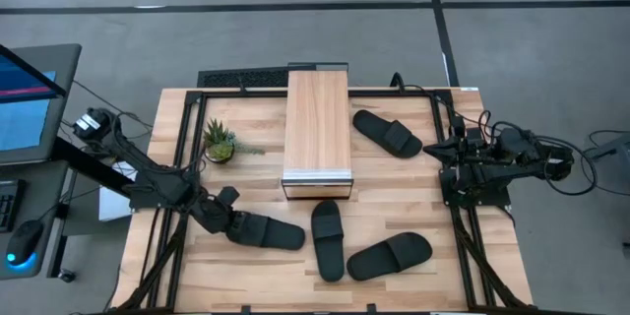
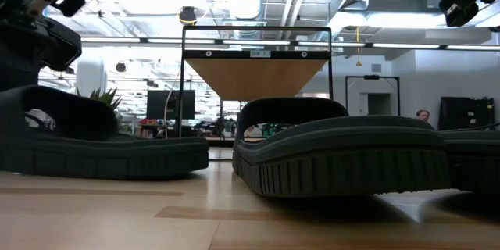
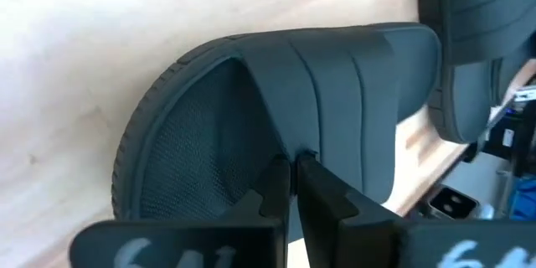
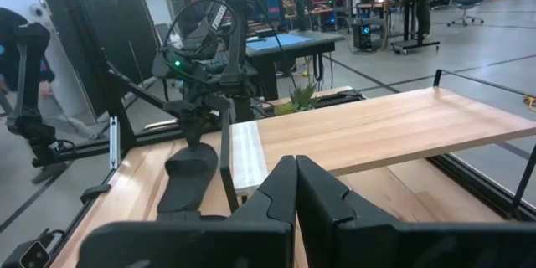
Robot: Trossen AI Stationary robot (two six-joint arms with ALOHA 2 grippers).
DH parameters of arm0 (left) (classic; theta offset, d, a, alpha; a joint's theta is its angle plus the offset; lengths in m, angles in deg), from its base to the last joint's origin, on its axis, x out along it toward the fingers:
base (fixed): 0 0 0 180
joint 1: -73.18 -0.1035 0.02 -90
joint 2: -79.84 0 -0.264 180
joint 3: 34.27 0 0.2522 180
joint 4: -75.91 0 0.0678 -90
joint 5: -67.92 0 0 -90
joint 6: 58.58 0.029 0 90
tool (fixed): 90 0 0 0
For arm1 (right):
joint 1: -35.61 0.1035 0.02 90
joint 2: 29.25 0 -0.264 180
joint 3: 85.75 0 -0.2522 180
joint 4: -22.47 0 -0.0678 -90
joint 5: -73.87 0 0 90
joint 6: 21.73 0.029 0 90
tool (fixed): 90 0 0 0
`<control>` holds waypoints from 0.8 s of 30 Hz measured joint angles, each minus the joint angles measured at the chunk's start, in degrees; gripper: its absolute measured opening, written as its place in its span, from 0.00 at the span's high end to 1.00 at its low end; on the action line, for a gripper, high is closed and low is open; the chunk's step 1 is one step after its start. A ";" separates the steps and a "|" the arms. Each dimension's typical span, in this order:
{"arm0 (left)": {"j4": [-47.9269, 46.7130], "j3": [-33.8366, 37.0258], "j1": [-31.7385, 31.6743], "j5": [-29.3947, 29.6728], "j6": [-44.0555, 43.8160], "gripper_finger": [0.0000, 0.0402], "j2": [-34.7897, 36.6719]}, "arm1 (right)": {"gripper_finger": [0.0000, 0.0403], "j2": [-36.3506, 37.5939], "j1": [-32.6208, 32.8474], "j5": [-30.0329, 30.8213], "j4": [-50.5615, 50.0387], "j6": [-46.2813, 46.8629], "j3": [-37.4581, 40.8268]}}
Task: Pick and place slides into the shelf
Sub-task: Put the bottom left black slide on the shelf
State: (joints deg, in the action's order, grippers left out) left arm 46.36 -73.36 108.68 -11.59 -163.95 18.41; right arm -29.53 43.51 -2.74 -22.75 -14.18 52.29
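Four black slides lie on the wooden table. My left gripper (image 1: 228, 213) (image 3: 293, 167) is shut on the leftmost slide (image 1: 266, 232) (image 3: 276, 109) near the table's near-left corner. Two more slides (image 1: 328, 239) (image 1: 390, 256) lie sole-down in front of the shelf. The last slide (image 1: 387, 133) lies to the right of the shelf. The shelf (image 1: 317, 133) (image 4: 377, 134), with its light wood top, stands in the middle of the table's far half. My right gripper (image 1: 448, 155) (image 4: 295, 176) waits shut at the table's right edge and touches nothing. My left gripper pinches the edge of the slide's strap (image 3: 289, 144) between its two fingers, near the middle of that edge, at the top of the strap's arch. It comes in slanting down from the table's left. The slide's sole (image 2: 101, 156) lies flat on the table.
A small potted plant (image 1: 219, 143) stands to the left of the shelf. A monitor and a mouse (image 1: 22, 241) sit beyond the table's left edge. Bare wood lies between the shelf's near end and the near slides. Black frame rails run along the table's sides.
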 joint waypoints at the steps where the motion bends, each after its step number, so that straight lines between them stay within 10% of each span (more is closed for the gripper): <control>1: -0.06 0.00 0.47 0.08 -0.32 1.00 0.49 | 1.00 0.00 0.00 0.00 0.00 0.00 0.01; 24: -32.81 -14.66 4.52 18.02 -2.65 1.00 16.66 | 1.00 0.00 -0.02 0.02 0.00 0.00 -0.01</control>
State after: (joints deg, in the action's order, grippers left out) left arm 13.55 -88.02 113.21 6.43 -166.60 35.07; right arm -29.53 43.49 -2.72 -22.75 -14.18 52.28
